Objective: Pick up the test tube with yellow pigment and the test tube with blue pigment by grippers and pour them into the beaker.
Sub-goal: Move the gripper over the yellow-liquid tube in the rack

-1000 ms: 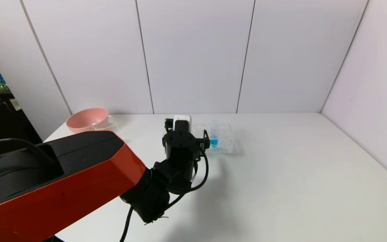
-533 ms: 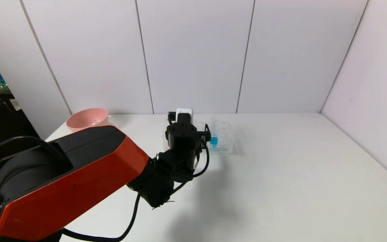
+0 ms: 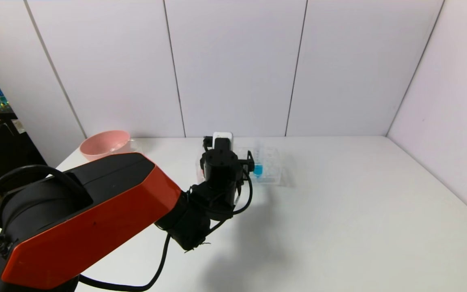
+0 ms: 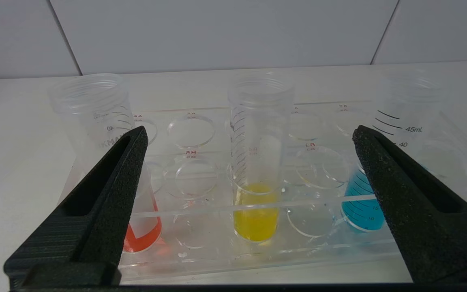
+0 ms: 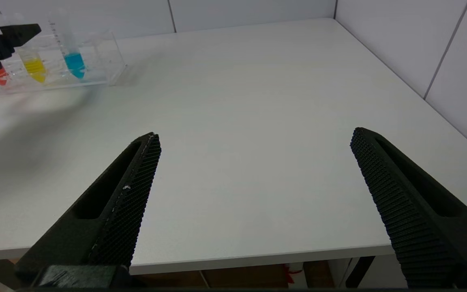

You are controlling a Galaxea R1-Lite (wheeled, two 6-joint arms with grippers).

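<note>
Hiding behind left gripper (image 4: 249,136) in head view: yellow tube (image 4: 258,170); gripper spread.

Three tubes (image 4: 258,162), one rack (image 4: 201,211), one pink bowl (image 3: 106,144), two grippers (image 4: 249,138).

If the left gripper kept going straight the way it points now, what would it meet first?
Most likely the test tube with yellow pigment, which stands upright in the clear rack, centred between the open fingers of the left gripper. The red-orange tube and the test tube with blue pigment sit outside the fingers, though depth is uncertain.
</note>
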